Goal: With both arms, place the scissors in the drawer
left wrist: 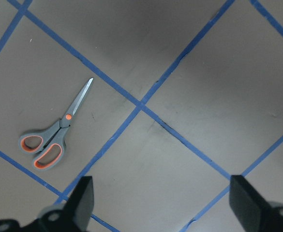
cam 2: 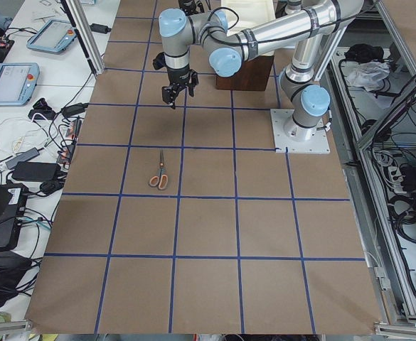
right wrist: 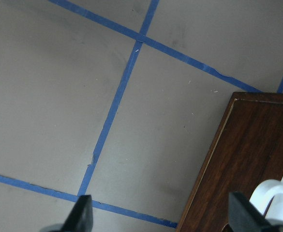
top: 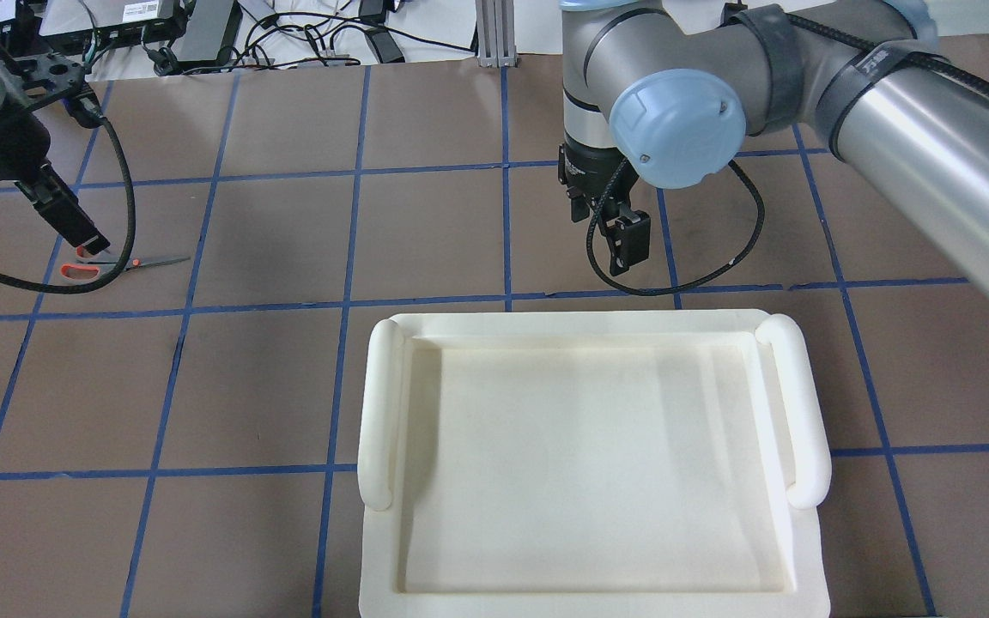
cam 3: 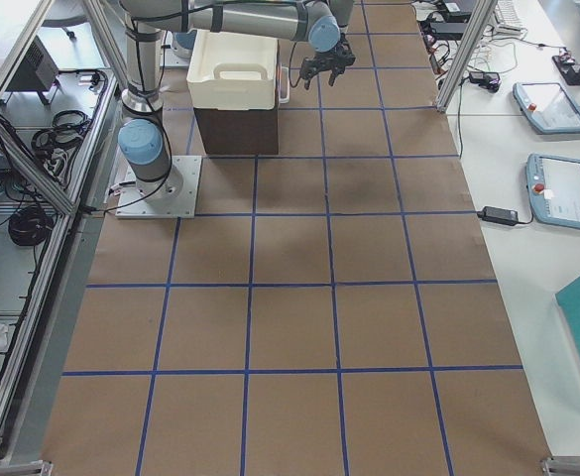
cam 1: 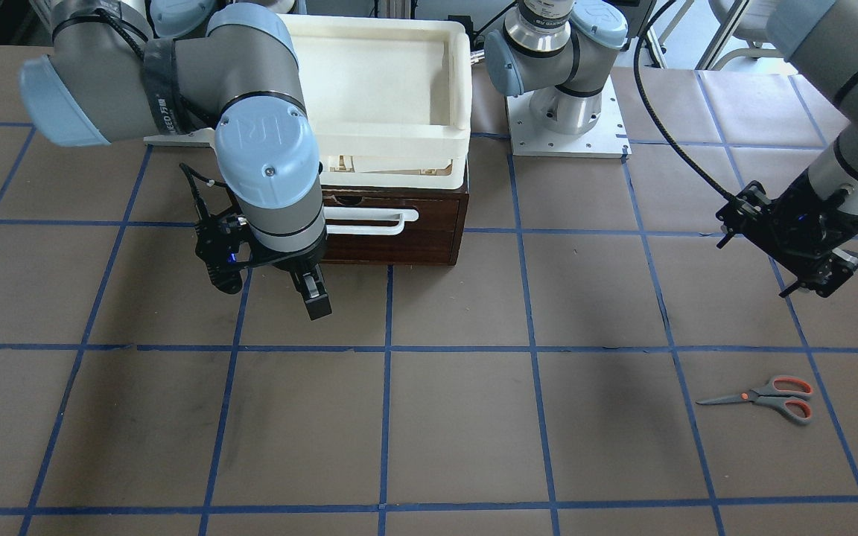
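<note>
Front view: nothing done yet, by my read. One scissors (cam 1: 764, 396) lies flat on the table (cam 1: 459, 424), blades together, near and at the view's right. It is well apart from the one drawer (cam 1: 399, 244), which looks shut with its white handle (cam 1: 369, 220) free. One cream tray (cam 1: 460, 97) sits on top. The right gripper (cam 1: 304, 289) hangs just in front of the drawer, touching nothing. The left gripper (cam 1: 809, 269) hovers on the far side of the scissors.

Overhead: two arms, two grippers. The left one overlaps the scissors' loops in this view; can't tell contact from here.

Left side view: one pair only, lying alone.

Right side view: scissors not visible; drawer under the tray, nothing pulled out as far as I can tell.

Left wrist: fingers (left wrist: 83, 198) spread wide and empty; scissors lie clear of them.

Right wrist: fingers spread wide and empty; drawer corner and handle just beside.

Left to do: pull the drawer open, grasp the scissors, drop them in.
</note>
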{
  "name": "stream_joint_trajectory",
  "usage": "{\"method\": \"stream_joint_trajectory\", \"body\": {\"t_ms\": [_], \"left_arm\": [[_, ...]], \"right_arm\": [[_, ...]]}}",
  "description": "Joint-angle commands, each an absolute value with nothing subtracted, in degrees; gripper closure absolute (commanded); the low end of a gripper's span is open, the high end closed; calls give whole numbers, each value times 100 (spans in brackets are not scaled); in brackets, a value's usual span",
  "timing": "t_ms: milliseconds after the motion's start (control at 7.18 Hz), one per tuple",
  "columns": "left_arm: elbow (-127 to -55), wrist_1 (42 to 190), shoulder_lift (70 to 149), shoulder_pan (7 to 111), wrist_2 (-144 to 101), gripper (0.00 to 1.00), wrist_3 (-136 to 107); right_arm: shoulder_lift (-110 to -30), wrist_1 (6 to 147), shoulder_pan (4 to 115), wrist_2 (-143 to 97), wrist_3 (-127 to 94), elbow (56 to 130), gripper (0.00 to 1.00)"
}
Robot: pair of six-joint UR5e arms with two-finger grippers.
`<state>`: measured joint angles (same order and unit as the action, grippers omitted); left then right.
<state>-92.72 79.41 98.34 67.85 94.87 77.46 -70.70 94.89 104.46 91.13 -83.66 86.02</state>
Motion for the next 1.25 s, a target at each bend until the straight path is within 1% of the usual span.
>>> {"method": "stream_joint_trajectory", "body": {"t_ms": [0,139,418,557,835,1114], "left_arm": [[-9264,7203,10281,6426,9518,0,9950],[-9255,7163,10457,6364,9510,0,10793],[-9237,7049,10774,6215,9466,0,11363],[-9194,6692,10949,6170,9466,0,11808],[-9193,6119,11389,6082,9483,0,11847],[-9185,5977,11504,6003,9466,0,11935]], "right_arm": [[-6865,9483,10625,8914,-9102,8596,0],[-6777,9466,10652,8895,-9340,8587,0],[-6750,9448,10670,8754,-9728,8570,0],[-6750,9448,10670,8545,-9938,8569,0],[-6706,9361,10670,8473,-10351,8552,0],[-6706,8992,10661,8481,-10476,8525,0]]}}
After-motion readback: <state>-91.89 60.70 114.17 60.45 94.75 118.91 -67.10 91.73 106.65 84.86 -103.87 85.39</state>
